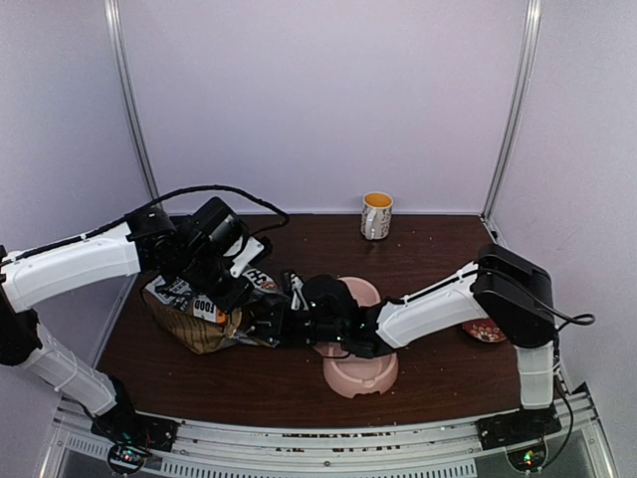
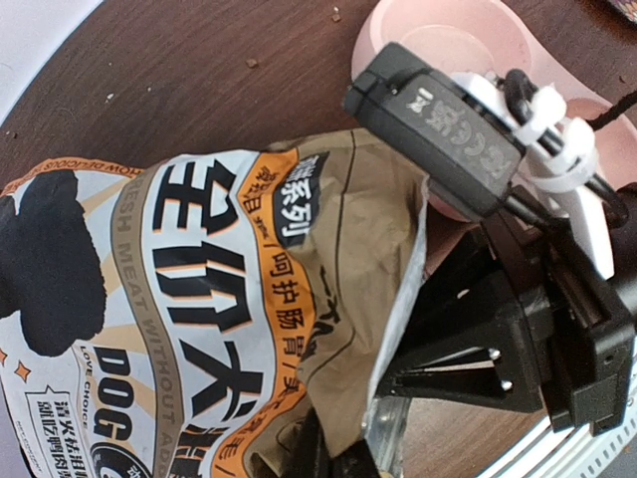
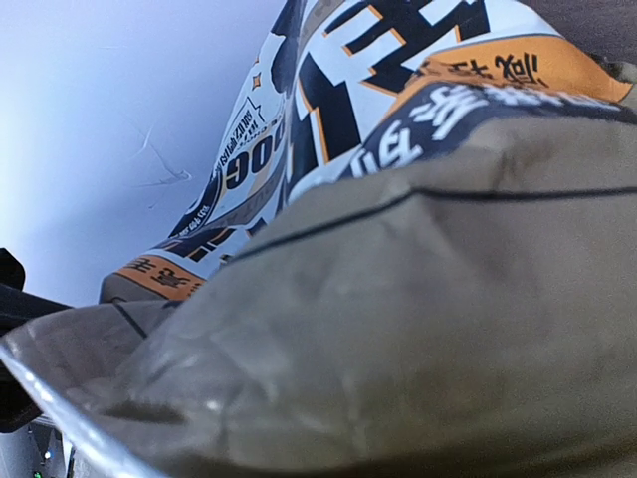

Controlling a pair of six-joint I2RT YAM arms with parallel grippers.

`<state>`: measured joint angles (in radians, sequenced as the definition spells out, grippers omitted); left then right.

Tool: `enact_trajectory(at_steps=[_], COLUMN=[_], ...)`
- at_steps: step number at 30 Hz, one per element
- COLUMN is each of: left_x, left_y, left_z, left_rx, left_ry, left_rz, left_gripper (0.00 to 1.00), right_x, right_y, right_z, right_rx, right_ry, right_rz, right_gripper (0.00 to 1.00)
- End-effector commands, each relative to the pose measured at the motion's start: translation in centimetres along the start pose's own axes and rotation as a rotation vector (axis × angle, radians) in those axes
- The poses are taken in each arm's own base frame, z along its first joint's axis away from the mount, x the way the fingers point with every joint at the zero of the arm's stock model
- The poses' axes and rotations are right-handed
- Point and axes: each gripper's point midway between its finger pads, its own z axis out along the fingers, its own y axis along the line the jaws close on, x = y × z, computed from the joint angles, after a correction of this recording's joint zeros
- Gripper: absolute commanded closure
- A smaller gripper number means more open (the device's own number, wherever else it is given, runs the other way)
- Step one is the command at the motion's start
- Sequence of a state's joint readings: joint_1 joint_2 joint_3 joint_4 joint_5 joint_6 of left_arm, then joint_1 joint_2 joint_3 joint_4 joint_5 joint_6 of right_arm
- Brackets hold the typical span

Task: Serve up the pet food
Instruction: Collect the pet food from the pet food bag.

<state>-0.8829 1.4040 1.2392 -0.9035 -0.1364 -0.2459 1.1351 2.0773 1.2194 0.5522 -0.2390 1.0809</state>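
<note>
The brown paper bag (image 1: 199,317) with a white and orange label lies tilted on the table, its mouth toward the pink double bowl (image 1: 363,380). My left gripper (image 1: 225,289) is shut on the bag's upper edge; in the left wrist view a dark fingertip (image 2: 333,453) pinches the paper (image 2: 199,329). My right gripper (image 1: 269,321) reaches across the bowl to the bag's silver-lined mouth and holds its lip; one of its fingers (image 2: 448,373) shows in the left wrist view. The bag (image 3: 418,319) fills the right wrist view and hides those fingers. No kibble shows in the bowl (image 2: 448,40); a few brown bits (image 2: 252,63) lie on the table.
A cream mug (image 1: 376,215) stands at the back centre. A small dark red dish (image 1: 485,332) sits at the right edge, half hidden behind my right arm. The right arm lies over the bowl's far cup. White walls enclose three sides of the table.
</note>
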Motion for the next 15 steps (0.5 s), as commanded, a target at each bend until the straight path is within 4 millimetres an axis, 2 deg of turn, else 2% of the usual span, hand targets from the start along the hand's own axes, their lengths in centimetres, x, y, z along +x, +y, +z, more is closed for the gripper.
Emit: enact_trajectory(at_steps=[1, 15], left_x=[-5.0, -4.9], left_y=[0.8, 1.3], left_z=[-2.4, -2.4], left_rx=[-0.011, -0.025], left_ry=[-0.218, -0.219], left_rz=[-0.052, -0.061], left_gripper=[1.00, 1.00], right_x=[-1.2, -1.7], right_y=[3.8, 4.1], right_z=[-1.7, -3.4], right_rx=[-0.091, -0.090], right_ry=[-0.031, -0.063], right_rz=[-0.016, -0.013], right_gripper=[1.00, 1.00])
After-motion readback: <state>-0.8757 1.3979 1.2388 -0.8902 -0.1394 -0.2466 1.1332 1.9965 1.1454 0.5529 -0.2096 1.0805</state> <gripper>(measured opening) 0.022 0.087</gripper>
